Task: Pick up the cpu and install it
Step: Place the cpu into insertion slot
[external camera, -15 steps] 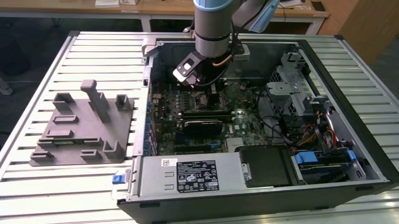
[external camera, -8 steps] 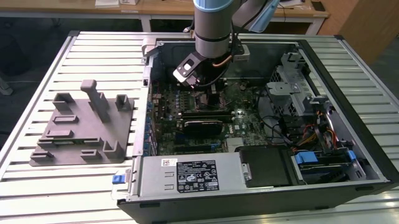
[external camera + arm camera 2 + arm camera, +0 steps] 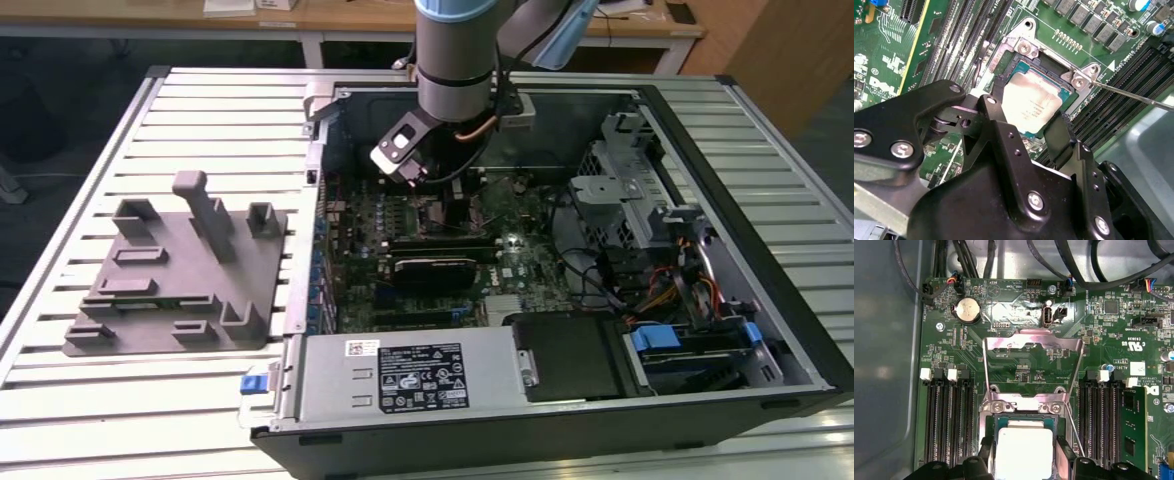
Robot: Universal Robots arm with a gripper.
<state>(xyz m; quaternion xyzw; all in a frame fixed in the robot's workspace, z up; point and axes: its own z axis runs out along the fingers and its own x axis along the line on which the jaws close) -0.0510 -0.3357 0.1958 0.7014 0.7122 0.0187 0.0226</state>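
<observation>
Second wrist view: gripper [image 3: 1026, 112] is open over the cpu [image 3: 1031, 102] inside the socket [image 3: 1026, 47]; seating step, probably.

**A:** The gripper [image 3: 1027, 116] is down low over the socket [image 3: 1026, 47], and its black body covers the near edge of the cpu [image 3: 1031, 105].

**B:** The cpu sits inside the socket's frame, silver top up.

**A:** There's a thin lever [image 3: 1134, 95] running out from the socket's corner.

**B:** It crosses above dark memory slots [image 3: 954, 40], which flank the socket on both sides of the green motherboard [image 3: 884, 55].
</observation>
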